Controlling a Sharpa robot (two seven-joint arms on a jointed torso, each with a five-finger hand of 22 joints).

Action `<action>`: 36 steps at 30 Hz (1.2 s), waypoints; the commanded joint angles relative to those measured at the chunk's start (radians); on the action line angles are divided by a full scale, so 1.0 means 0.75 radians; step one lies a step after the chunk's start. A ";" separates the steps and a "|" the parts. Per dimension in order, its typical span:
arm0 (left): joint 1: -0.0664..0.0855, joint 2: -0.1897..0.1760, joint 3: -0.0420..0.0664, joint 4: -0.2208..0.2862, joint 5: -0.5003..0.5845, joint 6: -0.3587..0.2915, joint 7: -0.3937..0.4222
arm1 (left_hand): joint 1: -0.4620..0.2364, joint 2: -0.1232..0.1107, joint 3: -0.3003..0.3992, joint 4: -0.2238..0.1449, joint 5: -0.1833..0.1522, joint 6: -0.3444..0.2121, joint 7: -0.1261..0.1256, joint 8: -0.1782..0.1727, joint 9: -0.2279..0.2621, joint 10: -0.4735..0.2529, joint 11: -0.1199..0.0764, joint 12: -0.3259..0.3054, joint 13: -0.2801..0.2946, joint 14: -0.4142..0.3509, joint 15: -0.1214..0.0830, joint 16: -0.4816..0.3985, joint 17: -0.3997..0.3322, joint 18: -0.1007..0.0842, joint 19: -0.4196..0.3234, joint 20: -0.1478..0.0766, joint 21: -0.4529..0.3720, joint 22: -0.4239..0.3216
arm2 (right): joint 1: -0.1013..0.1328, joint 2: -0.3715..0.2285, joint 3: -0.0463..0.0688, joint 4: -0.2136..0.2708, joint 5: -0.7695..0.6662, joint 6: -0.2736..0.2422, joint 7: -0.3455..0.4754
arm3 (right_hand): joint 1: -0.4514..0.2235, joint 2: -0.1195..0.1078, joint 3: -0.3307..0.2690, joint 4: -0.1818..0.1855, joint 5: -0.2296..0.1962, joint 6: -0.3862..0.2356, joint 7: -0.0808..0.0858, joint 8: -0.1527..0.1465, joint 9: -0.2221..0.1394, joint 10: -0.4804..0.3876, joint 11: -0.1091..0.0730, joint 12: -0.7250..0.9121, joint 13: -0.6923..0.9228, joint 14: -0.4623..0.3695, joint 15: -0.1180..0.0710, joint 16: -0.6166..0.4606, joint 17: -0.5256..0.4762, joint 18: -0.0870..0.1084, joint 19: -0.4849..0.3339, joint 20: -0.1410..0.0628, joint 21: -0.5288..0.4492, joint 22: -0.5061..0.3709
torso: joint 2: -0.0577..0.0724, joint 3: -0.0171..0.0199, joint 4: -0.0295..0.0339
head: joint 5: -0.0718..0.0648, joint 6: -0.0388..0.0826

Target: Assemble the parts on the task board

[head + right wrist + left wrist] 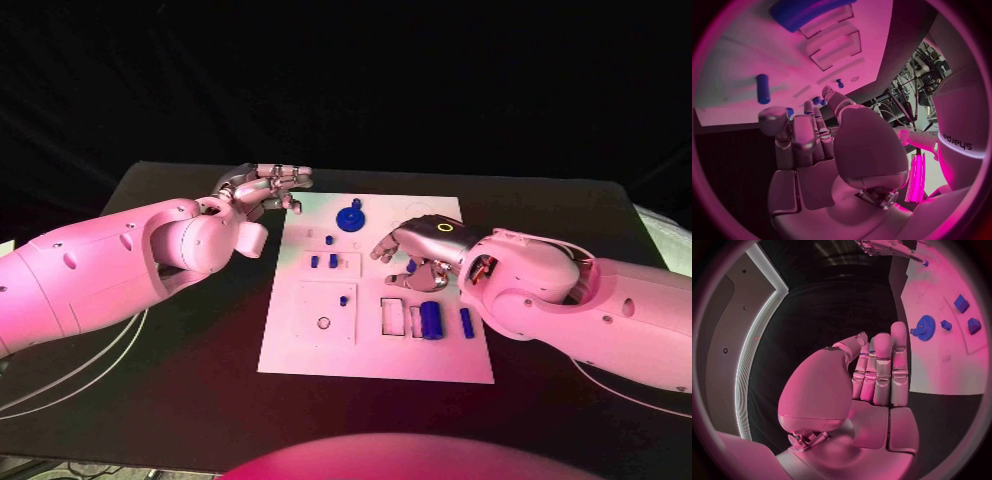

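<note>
In the head view the right hand (418,250) hovered over the flat white task board (378,350) on the black worktop (173,380), fingers curled above small blue parts; whether it held one I cannot tell. In the left wrist view the left hand (873,385) was flat, empty. Judged: descend slowly, aligned

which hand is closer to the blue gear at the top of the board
Left, though not by much. The left hand hovers just off the task board's far left corner, beside the blue gear. The right hand is over the board's middle right, nearer the robot than the gear.
</note>
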 commanded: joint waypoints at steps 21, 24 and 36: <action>-0.019 -0.011 0.000 0.019 -0.003 0.026 0.015 | 0.013 0.007 0.000 -0.007 -0.002 -0.006 -0.001 0.006 -0.002 -0.010 -0.001 0.007 0.002 -0.012 0.002 -0.005 -0.003 0.013 0.004 0.003 -0.009 -0.002 | 0.051 -0.075 -0.004 -0.087 -0.015 0.135 -0.049 | 0.017 0.016 -0.068 0.015 0.004 0.057 -0.020 -0.012 -0.005 -0.052 -0.016 0.009 -0.004 0.027 -0.029 -0.013 -0.023 -0.001 0.014 -0.022 -0.002 -0.003 | 0.001 -0.0032 -0.0009 | -0.027 0.032; -0.021 -0.011 0.000 0.018 -0.003 0.026 0.014 | 0.013 0.007 0.000 -0.007 -0.002 -0.006 -0.001 0.006 -0.002 -0.010 -0.001 0.007 0.002 -0.012 0.002 -0.005 -0.003 0.013 0.004 0.003 -0.009 -0.002 | 0.045 -0.067 -0.005 -0.089 -0.009 0.152 -0.039 | 0.022 0.026 -0.066 0.018 0.008 0.075 -0.018 -0.010 -0.004 -0.020 -0.016 0.026 -0.003 0.027 -0.025 -0.013 -0.026 -0.001 0.016 -0.017 -0.001 -0.001 | 0.001 -0.0033 -0.0010 | -0.025 0.030; -0.024 -0.008 0.000 0.011 -0.003 0.028 0.012 | 0.013 0.007 0.000 -0.007 -0.002 -0.006 -0.001 0.006 -0.002 -0.010 -0.001 0.007 0.002 -0.012 0.002 -0.005 -0.003 0.013 0.004 0.003 -0.009 -0.002 | 0.036 -0.032 -0.009 -0.106 0.007 0.158 -0.028 | 0.053 0.090 0.020 0.030 -0.025 0.193 -0.013 0.016 0.007 0.132 -0.022 0.055 -0.005 0.031 -0.026 0.008 -0.009 -0.005 0.035 -0.014 0.020 0.032 | 0.001 -0.0029 0.0003 | -0.022 0.020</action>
